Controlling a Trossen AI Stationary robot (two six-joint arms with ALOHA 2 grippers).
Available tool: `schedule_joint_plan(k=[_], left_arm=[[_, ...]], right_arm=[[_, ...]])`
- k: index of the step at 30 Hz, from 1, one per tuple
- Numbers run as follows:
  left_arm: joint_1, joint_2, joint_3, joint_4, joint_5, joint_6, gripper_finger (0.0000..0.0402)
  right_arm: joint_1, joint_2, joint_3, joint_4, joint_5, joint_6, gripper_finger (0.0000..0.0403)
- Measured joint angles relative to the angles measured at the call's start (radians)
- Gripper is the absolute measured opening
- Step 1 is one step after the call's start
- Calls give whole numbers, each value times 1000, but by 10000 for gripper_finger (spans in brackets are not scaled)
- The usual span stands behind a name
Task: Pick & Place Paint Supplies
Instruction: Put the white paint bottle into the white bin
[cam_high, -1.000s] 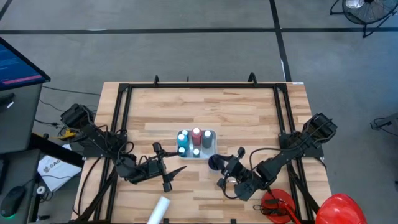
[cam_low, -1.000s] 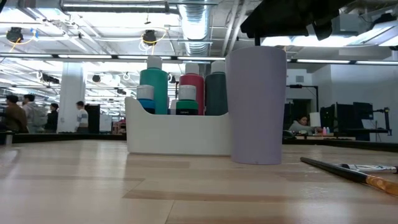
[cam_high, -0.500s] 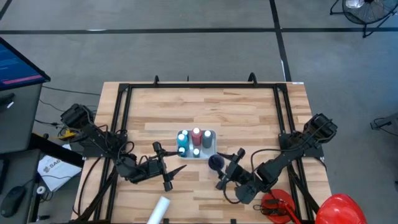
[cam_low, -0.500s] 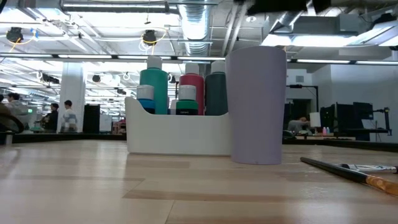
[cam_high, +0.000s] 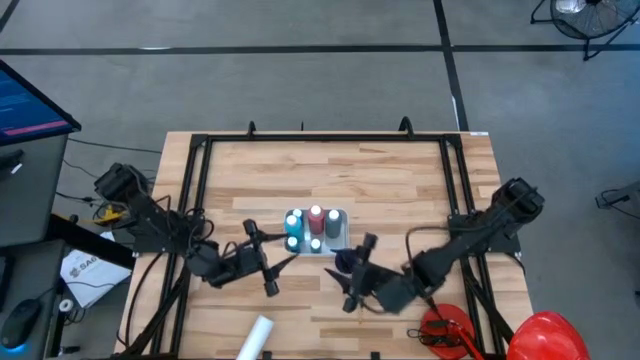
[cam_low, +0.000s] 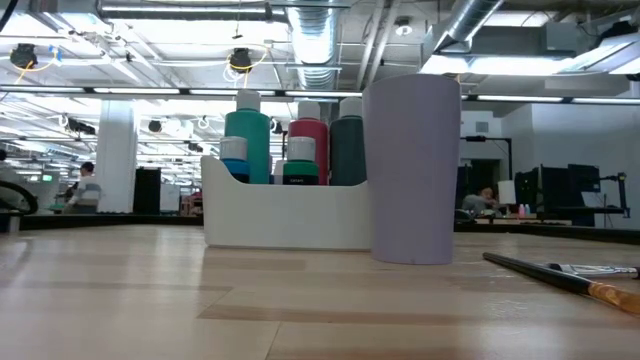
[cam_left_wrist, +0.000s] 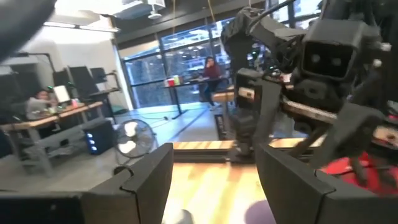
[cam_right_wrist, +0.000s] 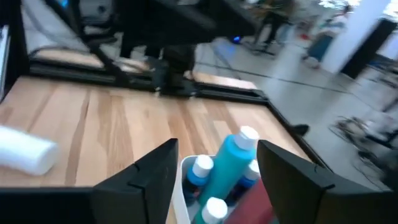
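light: bright, even, from ceiling lamps (cam_low: 240, 60) seen in the low view | shadows: soft, faint on the table (cam_high: 380, 185) | glare: mild on windows (cam_left_wrist: 180, 62) in left wrist view | blur: both wrist views smeared, bottles (cam_right_wrist: 230, 165) soft | focus: low view sharp, near tabletop slightly soft
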Motion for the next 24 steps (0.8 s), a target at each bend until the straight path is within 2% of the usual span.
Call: schedule_joint_plan(k=[4, 8, 10, 15, 18, 20, 24], left_arm=[[43, -37, 0, -82, 25, 41, 220], [91, -100, 0, -230, 110, 18, 220], [118, -154, 0, -331, 201, -60, 220], [197, -298, 0, -576, 526, -249, 220], [231, -354, 0, -619, 629, -288, 220], [240, -376, 0, -616, 636, -303, 220], [248, -420, 0, -547, 636, -304, 220]], right_arm=[[-74, -13, -37, 73, -123, -115, 195], [-158, -47, -46, 137, -289, -225, 184], [-206, -80, -46, 151, -421, -245, 180], [-318, -188, -46, 124, -730, -220, 173], [-371, -235, -46, 115, -877, -177, 172], [-399, -255, -46, 117, -930, -143, 171], [-442, -283, -46, 114, -943, -44, 172]])
